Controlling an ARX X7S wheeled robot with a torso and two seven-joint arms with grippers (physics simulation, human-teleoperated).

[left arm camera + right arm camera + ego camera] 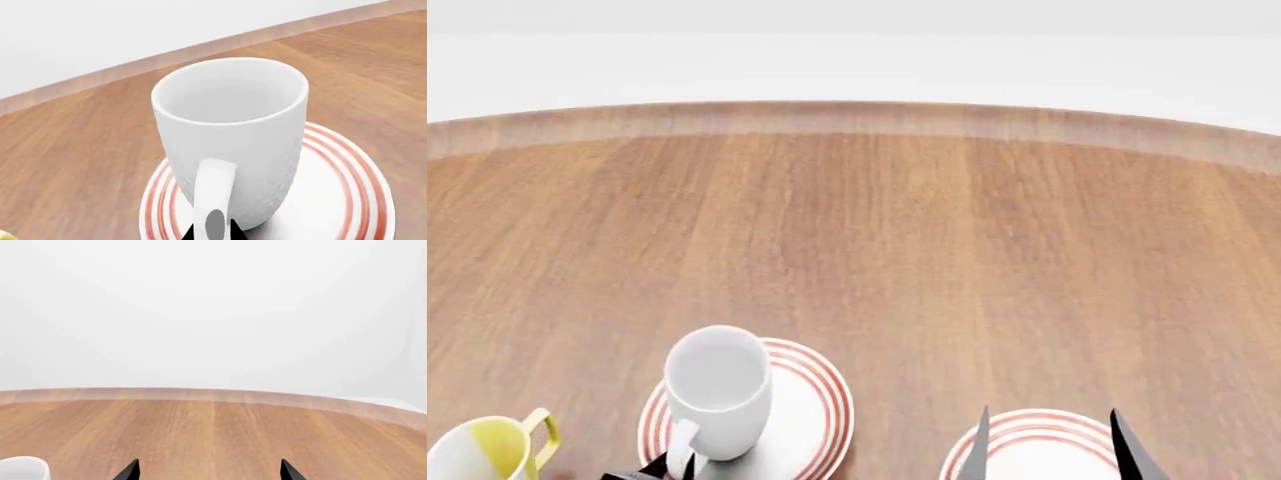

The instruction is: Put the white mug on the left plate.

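Note:
The tall white mug [227, 125] stands upright on the left plate [333, 200], a white plate with thin red rings. In the head view the mug [717, 385] sits on the near left part of that plate [807, 410]. My left gripper [212, 235] has its black jaws pressed against both sides of the mug's loop handle; it shows at the head view's bottom edge [667, 467]. My right gripper [210, 472] is open and empty, hovering over the right plate [1034, 417].
A smaller white mug with yellow inside and handle [481, 450] stands left of the left plate. The wooden table [854, 250] stretches away to its far rounded edge, with a white wall behind.

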